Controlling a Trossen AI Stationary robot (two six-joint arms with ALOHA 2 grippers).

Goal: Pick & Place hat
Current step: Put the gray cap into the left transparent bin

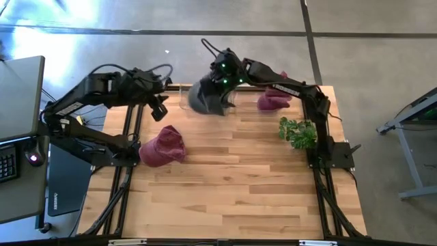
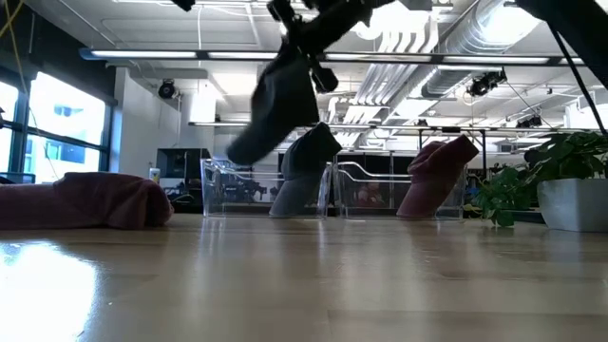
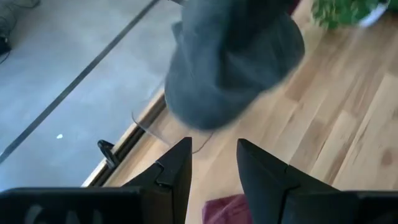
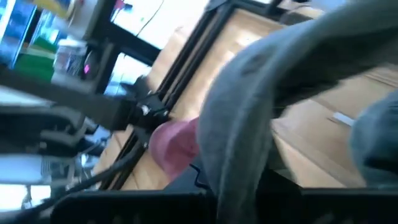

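A grey hat [image 1: 203, 99] hangs from my right gripper [image 1: 223, 76] over the table's far edge; the low view shows the grey hat [image 2: 275, 104] well above the wood. A second grey hat [image 2: 306, 176] stands upright beneath it by the clear bins. One maroon hat [image 1: 162, 145] lies on the table's left side, and another maroon hat [image 1: 274, 99] stands at the far right. My left gripper [image 1: 158, 107] hovers open left of the held hat, touching nothing; in its wrist view the left gripper [image 3: 214, 163] points toward the grey hat [image 3: 230, 62]. My right gripper [image 2: 309, 43] holds the grey hat by its upper end [image 2: 296, 65], coming at it from above. The hat hangs slack below the fingers, tilted toward the table's left, lifted clear of the table. The cloth fills much of the right wrist view and partly hides the fingers.
Clear plastic bins [image 2: 237, 188] line the far edge. A potted plant [image 1: 298, 131] stands at the right side, near my right arm's base. Bare wood [image 1: 232, 184] covers the table's near half. A monitor and keyboard [image 1: 13, 123] sit off the table's left.
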